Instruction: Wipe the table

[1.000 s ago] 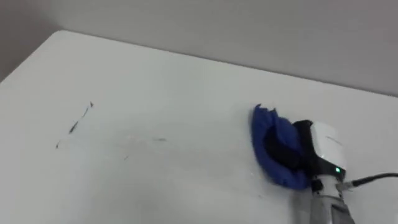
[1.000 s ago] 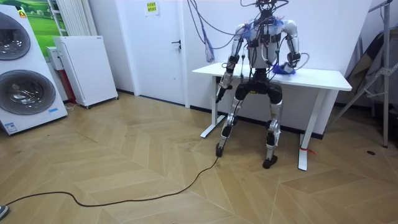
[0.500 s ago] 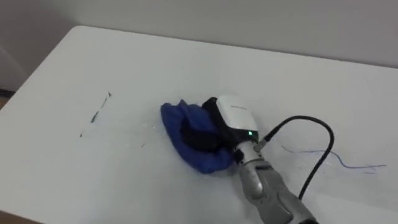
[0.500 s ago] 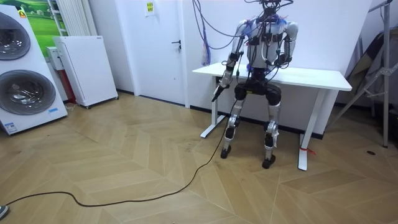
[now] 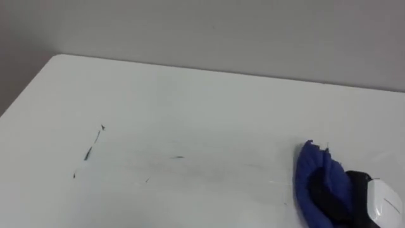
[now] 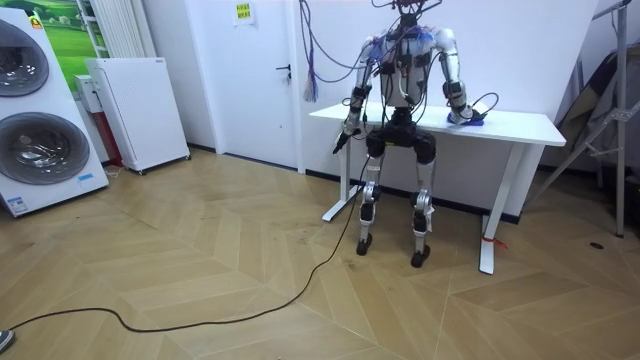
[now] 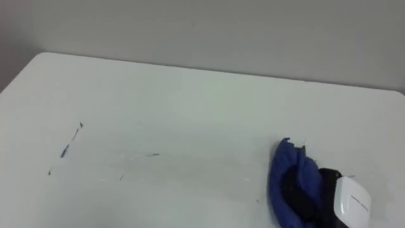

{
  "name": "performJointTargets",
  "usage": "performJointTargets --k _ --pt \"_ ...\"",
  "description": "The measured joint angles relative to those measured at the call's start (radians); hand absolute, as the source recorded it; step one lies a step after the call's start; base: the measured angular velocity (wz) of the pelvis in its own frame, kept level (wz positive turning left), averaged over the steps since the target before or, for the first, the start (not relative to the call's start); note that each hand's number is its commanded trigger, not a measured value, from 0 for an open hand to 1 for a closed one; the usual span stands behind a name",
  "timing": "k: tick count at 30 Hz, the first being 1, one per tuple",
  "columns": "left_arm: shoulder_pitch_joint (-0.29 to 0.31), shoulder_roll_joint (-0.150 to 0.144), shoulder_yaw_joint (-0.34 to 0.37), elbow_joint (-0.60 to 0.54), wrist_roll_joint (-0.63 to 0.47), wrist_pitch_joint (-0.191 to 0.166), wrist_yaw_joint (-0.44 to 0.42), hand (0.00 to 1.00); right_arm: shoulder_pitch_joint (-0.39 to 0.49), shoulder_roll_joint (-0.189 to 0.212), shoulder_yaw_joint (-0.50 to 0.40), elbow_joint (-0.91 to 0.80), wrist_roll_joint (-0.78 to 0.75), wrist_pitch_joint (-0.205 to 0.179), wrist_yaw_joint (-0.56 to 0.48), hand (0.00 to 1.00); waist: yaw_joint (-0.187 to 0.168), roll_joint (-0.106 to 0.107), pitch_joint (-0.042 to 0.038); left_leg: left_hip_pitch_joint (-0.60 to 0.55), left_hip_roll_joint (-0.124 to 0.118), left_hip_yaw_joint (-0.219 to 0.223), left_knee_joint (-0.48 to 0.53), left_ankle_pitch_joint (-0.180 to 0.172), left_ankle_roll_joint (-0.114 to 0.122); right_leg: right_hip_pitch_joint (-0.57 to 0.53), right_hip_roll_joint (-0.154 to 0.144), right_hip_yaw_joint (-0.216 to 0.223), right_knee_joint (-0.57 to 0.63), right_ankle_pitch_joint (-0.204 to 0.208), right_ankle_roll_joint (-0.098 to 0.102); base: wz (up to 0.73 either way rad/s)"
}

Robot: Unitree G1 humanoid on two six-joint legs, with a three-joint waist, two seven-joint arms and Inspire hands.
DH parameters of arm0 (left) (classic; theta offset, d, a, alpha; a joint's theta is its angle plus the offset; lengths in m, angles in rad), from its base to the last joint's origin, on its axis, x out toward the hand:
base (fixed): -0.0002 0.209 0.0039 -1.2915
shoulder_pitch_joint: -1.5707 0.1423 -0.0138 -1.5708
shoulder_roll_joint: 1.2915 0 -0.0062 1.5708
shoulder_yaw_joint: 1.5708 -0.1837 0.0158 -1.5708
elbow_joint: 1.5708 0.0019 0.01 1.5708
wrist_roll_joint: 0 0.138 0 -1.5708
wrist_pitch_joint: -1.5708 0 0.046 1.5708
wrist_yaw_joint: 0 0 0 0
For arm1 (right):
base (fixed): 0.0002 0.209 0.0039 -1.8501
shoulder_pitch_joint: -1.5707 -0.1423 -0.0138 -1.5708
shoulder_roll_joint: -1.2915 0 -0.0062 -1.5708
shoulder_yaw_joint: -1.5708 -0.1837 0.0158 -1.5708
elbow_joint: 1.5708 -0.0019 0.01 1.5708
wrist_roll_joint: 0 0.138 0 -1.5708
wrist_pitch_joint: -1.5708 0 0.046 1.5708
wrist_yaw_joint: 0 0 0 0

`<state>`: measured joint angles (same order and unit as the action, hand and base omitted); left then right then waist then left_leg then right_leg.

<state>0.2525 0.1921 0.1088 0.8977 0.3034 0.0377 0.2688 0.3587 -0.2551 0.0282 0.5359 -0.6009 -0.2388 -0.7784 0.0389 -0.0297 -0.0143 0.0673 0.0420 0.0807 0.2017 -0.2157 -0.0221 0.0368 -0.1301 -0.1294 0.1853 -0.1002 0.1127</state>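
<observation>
A blue cloth (image 5: 318,189) (image 7: 286,182) lies bunched on the white table (image 5: 209,114) near its right front. My right hand (image 5: 374,206) (image 7: 346,201) rests on it from the right, its dark fingers (image 5: 329,195) curled into the folds. Dark ink strokes (image 5: 88,152) mark the table's left part, and a faint short mark (image 5: 177,157) lies nearer the middle. In the room view I stand at the table (image 6: 520,125) with my right hand on the cloth (image 6: 466,117). My left hand (image 6: 341,143) hangs beside the table's left end.
The table's far edge (image 5: 253,73) runs along a grey wall and its far left corner (image 5: 54,58) is in view. In the room view a white cabinet (image 6: 135,110) and washing machines (image 6: 35,120) stand at the left, and a folded stand (image 6: 600,110) at the right.
My right hand swept the cloth left toward the table's middle, then back to the right front. In the room view my body shifted toward the view's left and the right arm stretched out.
</observation>
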Motion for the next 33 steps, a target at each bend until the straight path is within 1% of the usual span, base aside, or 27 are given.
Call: performJointTargets --k 2,3,4,5,6,7,8,9,10,11,13,14,15,16,17,18,19,20,22,23,24,25,26,28,30,32,33 --pt "0.015 0.000 -0.013 -0.001 -0.012 0.003 0.003 0.00 -0.013 0.005 0.011 -0.004 -0.002 0.025 0.007 1.00 0.012 0.004 0.0001 0.014 0.000 -0.001 -0.004 -0.005 0.006 0.005 0.014 -0.014 -0.001 0.006 -0.009 -0.28" --pt "0.017 -0.003 -0.016 0.000 -0.034 0.008 0.003 0.00 -0.027 0.007 0.023 -0.013 0.003 0.049 0.008 1.00 0.028 0.004 0.0004 0.022 -0.001 -0.001 -0.005 -0.010 0.009 0.003 0.019 -0.016 -0.002 0.009 -0.014 -0.44" --pt "0.018 -0.007 -0.017 0.006 -0.039 0.009 0.004 0.00 -0.034 0.015 0.032 -0.041 0.001 0.083 0.025 1.00 0.040 0.004 0.0006 0.025 -0.001 -0.003 -0.005 -0.013 0.012 -0.001 0.027 -0.015 -0.002 0.013 -0.021 -0.49" --pt "0.018 -0.010 -0.020 0.008 -0.037 0.010 0.005 0.00 -0.038 0.024 0.033 -0.056 -0.003 0.104 0.035 1.00 0.049 0.005 0.0014 0.028 -0.001 -0.005 -0.005 -0.016 0.013 -0.004 0.032 -0.015 -0.003 0.017 -0.025 -0.51" --pt "0.016 -0.012 -0.041 0.023 -0.038 0.011 0.010 0.00 -0.052 0.039 0.045 -0.087 -0.004 0.149 0.059 1.00 0.063 0.008 0.0027 0.032 -0.001 -0.010 -0.004 -0.020 0.014 -0.007 0.040 -0.015 -0.004 0.022 -0.033 -0.61" --pt "0.009 -0.014 -0.067 0.031 -0.039 0.023 0.009 0.00 -0.074 0.045 0.081 -0.119 -0.014 0.196 0.086 1.00 0.089 0.011 0.0039 0.032 -0.001 -0.011 -0.004 -0.023 0.016 -0.020 0.048 -0.015 -0.002 0.028 -0.043 -0.62" --pt "0.006 -0.015 -0.078 0.031 -0.039 0.027 0.009 0.00 -0.089 0.050 0.105 -0.137 -0.031 0.215 0.102 1.00 0.101 0.012 0.0066 0.032 -0.001 -0.014 -0.004 -0.025 0.014 -0.024 0.054 -0.016 -0.002 0.032 -0.049 -0.55" --pt "0.005 -0.018 -0.099 0.031 -0.041 0.032 0.010 0.00 -0.138 0.055 0.169 -0.160 -0.052 0.238 0.147 1.00 0.110 0.016 0.0105 0.030 -0.001 -0.033 -0.004 -0.028 0.013 -0.028 0.066 -0.016 -0.002 0.036 -0.055 -0.30" --pt "0.001 -0.024 -0.120 0.031 -0.049 0.038 0.010 0.00 -0.197 0.059 0.228 -0.160 -0.084 0.245 0.189 1.00 0.116 0.021 0.0164 0.030 -0.001 -0.052 -0.004 -0.029 0.013 -0.029 0.073 -0.016 -0.002 0.038 -0.058 -0.17" --pt "-0.002 -0.028 -0.128 0.030 -0.055 0.041 0.009 0.00 -0.223 0.069 0.255 -0.161 -0.093 0.247 0.208 1.00 0.122 0.024 0.0183 0.030 -0.001 -0.061 -0.004 -0.029 0.013 -0.029 0.076 -0.015 -0.002 0.038 -0.058 0.00" --pt "-0.003 -0.051 -0.137 0.023 -0.055 0.046 0.003 0.00 -0.304 0.098 0.341 -0.161 -0.137 0.243 0.271 1.00 0.150 0.032 0.0252 0.023 -0.002 -0.100 -0.004 -0.027 0.009 -0.029 0.083 -0.017 -0.003 0.028 -0.070 0.19" --pt "-0.003 -0.052 -0.137 0.020 -0.055 0.047 -0.001 0.00 -0.315 0.100 0.346 -0.161 -0.152 0.238 0.284 1.00 0.155 0.031 0.0251 0.016 -0.004 -0.113 -0.003 -0.026 0.008 -0.029 0.083 -0.022 -0.004 0.022 -0.073 0.51" --pt "0.002 -0.051 -0.136 0.009 -0.055 0.053 -0.011 0.00 -0.331 0.100 0.350 -0.162 -0.167 0.232 0.299 1.00 0.160 0.026 0.0235 0.005 -0.007 -0.139 -0.004 -0.022 0.006 -0.029 0.082 -0.027 -0.004 0.008 -0.075 0.65" --pt "0.031 -0.046 -0.135 -0.009 -0.058 0.065 -0.019 0.00 -0.334 0.099 0.345 -0.159 -0.171 0.232 0.306 1.00 0.157 0.024 0.0221 -0.002 -0.007 -0.156 -0.004 -0.015 0.007 -0.025 0.082 -0.036 -0.007 -0.003 -0.075 0.63" --pt "0.043 -0.046 -0.132 -0.020 -0.056 0.071 -0.022 0.00 -0.329 0.095 0.339 -0.159 -0.176 0.232 0.307 1.00 0.155 0.020 0.0191 -0.002 -0.007 -0.159 -0.005 -0.014 0.006 -0.018 0.082 -0.043 -0.013 -0.003 -0.074 0.46" --pt "0.073 -0.049 -0.121 -0.040 -0.054 0.084 -0.030 0.00 -0.321 0.084 0.315 -0.161 -0.179 0.218 0.306 1.00 0.152 0.023 0.0245 -0.005 -0.007 -0.164 -0.007 -0.013 0.005 -0.017 0.081 -0.052 -0.019 -0.004 -0.075 0.22" --pt "0.094 -0.051 -0.107 -0.051 -0.054 0.093 -0.043 0.00 -0.310 0.083 0.282 -0.156 -0.187 0.201 0.296 1.00 0.146 0.026 0.0313 -0.011 -0.007 -0.165 -0.003 -0.011 0.006 -0.019 0.080 -0.056 -0.020 -0.004 -0.075 0.19" --pt "0.104 -0.048 -0.106 -0.052 -0.054 0.095 -0.046 0.00 -0.305 0.083 0.266 -0.144 -0.187 0.190 0.288 1.00 0.136 0.025 0.0310 -0.012 -0.008 -0.166 -0.002 -0.009 0.006 -0.017 0.078 -0.062 -0.021 -0.004 -0.075 0.26" --pt "0.138 -0.043 -0.046 -0.054 -0.033 0.095 -0.059 0.00 -0.249 0.078 0.182 -0.096 -0.184 0.148 0.230 1.00 0.089 0.017 0.0259 -0.006 -0.013 -0.167 -0.003 -0.002 0.006 0.021 0.072 -0.076 -0.039 -0.007 -0.070 0.52" --pt "0.141 -0.041 -0.028 -0.054 -0.023 0.094 -0.064 0.00 -0.223 0.068 0.158 -0.088 -0.183 0.140 0.209 1.00 0.083 0.016 0.0245 -0.004 -0.015 -0.168 -0.002 -0.001 0.007 0.030 0.070 -0.075 -0.042 -0.010 -0.067 0.58" --pt "0.146 -0.034 0.002 -0.054 -0.005 0.094 -0.065 0.00 -0.169 0.043 0.115 -0.070 -0.182 0.124 0.166 1.00 0.071 0.011 0.0158 0.000 -0.019 -0.170 -0.002 0.002 0.009 0.046 0.067 -0.070 -0.051 -0.014 -0.061 0.36" --pt "0.146 -0.023 0.020 -0.054 0.016 0.091 -0.064 0.00 -0.118 0.024 0.070 -0.054 -0.173 0.115 0.133 1.00 0.070 0.001 0.0094 0.016 -0.023 -0.169 -0.005 0.002 0.011 0.056 0.062 -0.070 -0.049 -0.023 -0.052 0.23" --pt "0.157 -0.012 0.031 -0.053 0.017 0.088 -0.065 0.00 -0.088 0.016 0.035 -0.020 -0.148 0.105 0.109 1.00 0.069 0.001 -0.0010 0.028 -0.025 -0.169 -0.003 0.001 0.013 0.074 0.061 -0.069 -0.049 -0.026 -0.047 0.00" --pt "0.160 -0.002 0.037 -0.054 0.015 0.085 -0.065 0.00 -0.057 0.016 -0.013 0.015 -0.128 0.098 0.085 1.00 0.066 -0.005 0.0003 0.048 -0.029 -0.173 0.000 -0.002 0.015 0.092 0.059 -0.065 -0.049 -0.027 -0.045 0.02" --pt "0.155 -0.001 0.019 -0.062 0.015 0.084 -0.066 0.00 -0.055 0.008 -0.013 0.035 -0.063 0.097 0.079 1.00 0.061 -0.007 0.0004 0.046 -0.037 -0.180 0.009 -0.004 0.017 0.100 0.054 -0.062 -0.048 -0.029 -0.041 0.12" --pt "0.144 -0.001 -0.020 -0.065 0.015 0.084 -0.066 0.00 -0.070 0.011 -0.004 0.029 -0.023 0.108 0.084 1.00 0.064 -0.005 -0.0001 0.039 -0.044 -0.188 0.019 -0.004 0.019 0.092 0.050 -0.059 -0.042 -0.032 -0.039 0.12" --pt "0.136 -0.004 -0.040 -0.065 0.018 0.084 -0.066 0.00 -0.076 0.015 -0.003 0.026 -0.017 0.119 0.091 1.00 0.076 -0.003 0.0003 0.040 -0.045 -0.187 0.020 -0.004 0.019 0.088 0.050 -0.052 -0.034 -0.032 -0.039 -0.12"
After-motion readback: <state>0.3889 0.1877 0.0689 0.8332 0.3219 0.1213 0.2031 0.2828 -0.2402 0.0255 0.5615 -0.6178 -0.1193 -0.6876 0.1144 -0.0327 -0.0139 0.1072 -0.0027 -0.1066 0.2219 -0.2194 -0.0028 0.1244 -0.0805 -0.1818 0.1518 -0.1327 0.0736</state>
